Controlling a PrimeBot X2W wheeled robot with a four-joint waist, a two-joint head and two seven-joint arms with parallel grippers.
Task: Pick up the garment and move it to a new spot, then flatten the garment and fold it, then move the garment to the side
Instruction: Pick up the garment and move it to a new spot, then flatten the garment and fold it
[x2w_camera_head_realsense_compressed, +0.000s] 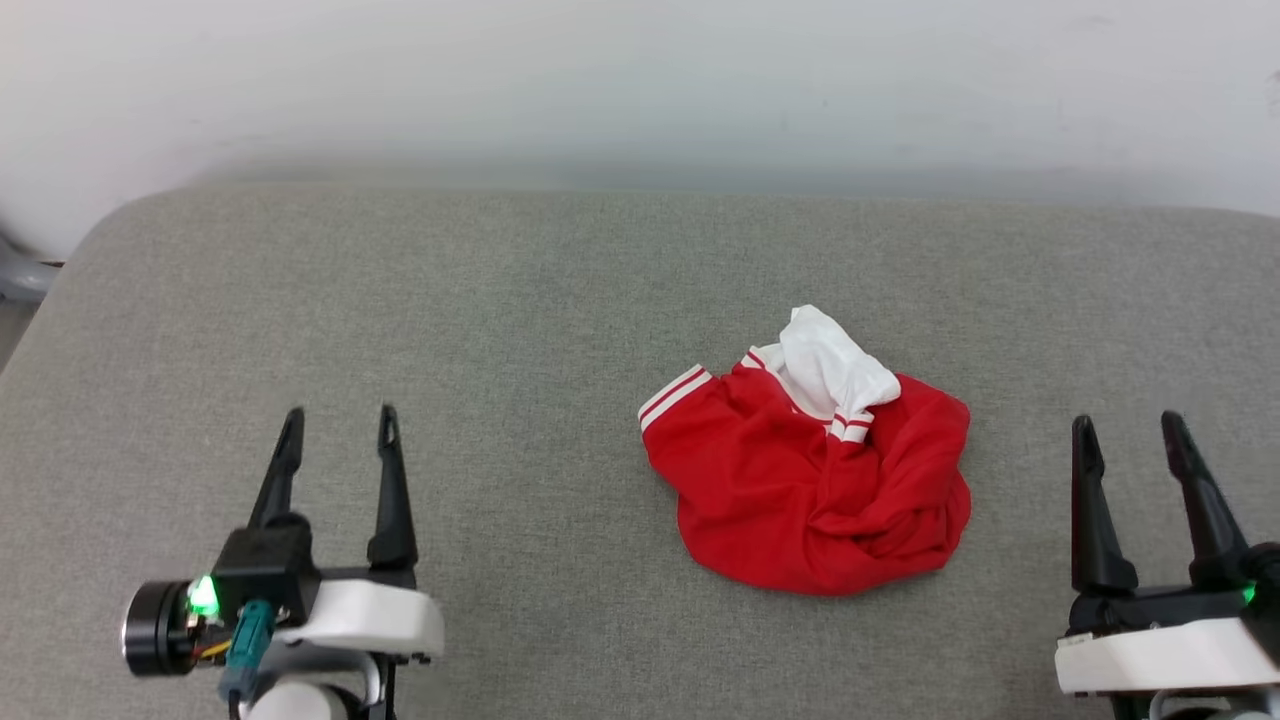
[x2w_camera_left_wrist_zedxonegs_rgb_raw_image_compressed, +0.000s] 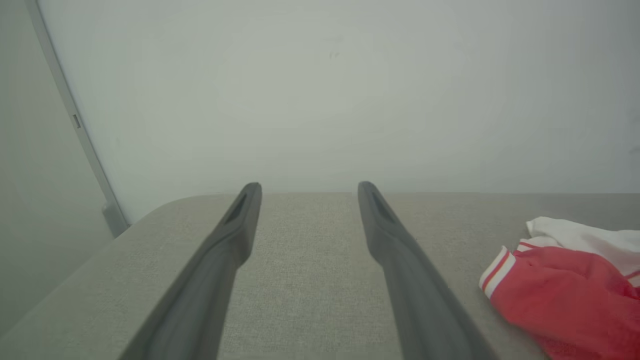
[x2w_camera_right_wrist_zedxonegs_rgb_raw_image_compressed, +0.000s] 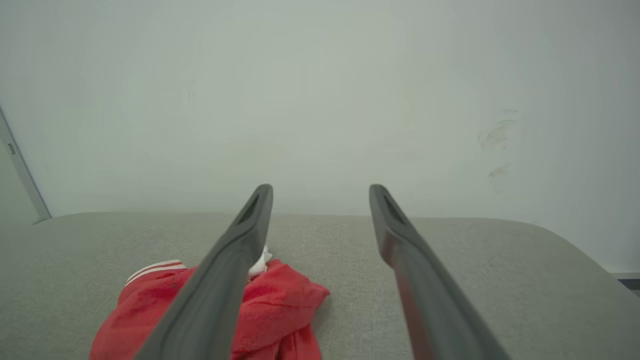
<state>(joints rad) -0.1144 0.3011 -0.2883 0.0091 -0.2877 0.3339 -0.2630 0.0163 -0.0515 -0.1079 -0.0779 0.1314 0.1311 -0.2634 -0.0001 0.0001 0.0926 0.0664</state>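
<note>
The garment (x2w_camera_head_realsense_compressed: 810, 480) lay crumpled right of centre on the table (x2w_camera_head_realsense_compressed: 500, 300). It was nearer to the right gripper (x2w_camera_head_realsense_compressed: 1128, 422) (lower right corner) than to the left gripper (x2w_camera_head_realsense_compressed: 340, 412). Both grippers stood spread wide, holding nothing.

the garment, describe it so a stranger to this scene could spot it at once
A grey fabric surface stretches before a pale wall. Right of its middle, nearer the right hand than the left hand, lies the garment in a crumpled heap. It alone is bright red, with a white sleeve on top and striped trim.
</note>
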